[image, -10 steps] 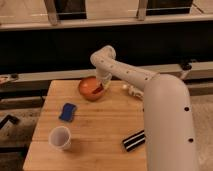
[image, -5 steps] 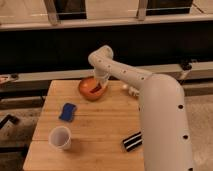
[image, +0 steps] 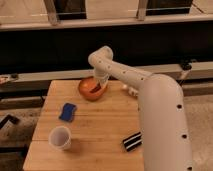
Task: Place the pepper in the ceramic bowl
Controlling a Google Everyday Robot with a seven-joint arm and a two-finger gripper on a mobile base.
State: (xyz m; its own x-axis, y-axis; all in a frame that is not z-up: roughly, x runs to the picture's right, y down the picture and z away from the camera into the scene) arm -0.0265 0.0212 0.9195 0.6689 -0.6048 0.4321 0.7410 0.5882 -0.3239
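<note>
The ceramic bowl, orange with a brownish rim, sits near the far edge of the wooden table. Inside it a slim dark-red pepper shows just under my gripper, which hangs over the bowl's right side at the end of the white arm. The arm's wrist hides much of the bowl's right rim.
A blue block lies at the table's left middle. A translucent white cup stands at the front left. A black-and-white striped block lies at the front right beside the arm. A small pale object rests at the far right.
The arm has shifted slightly left and lower over the bowl. The pepper now shows inside the bowl beneath the gripper.
</note>
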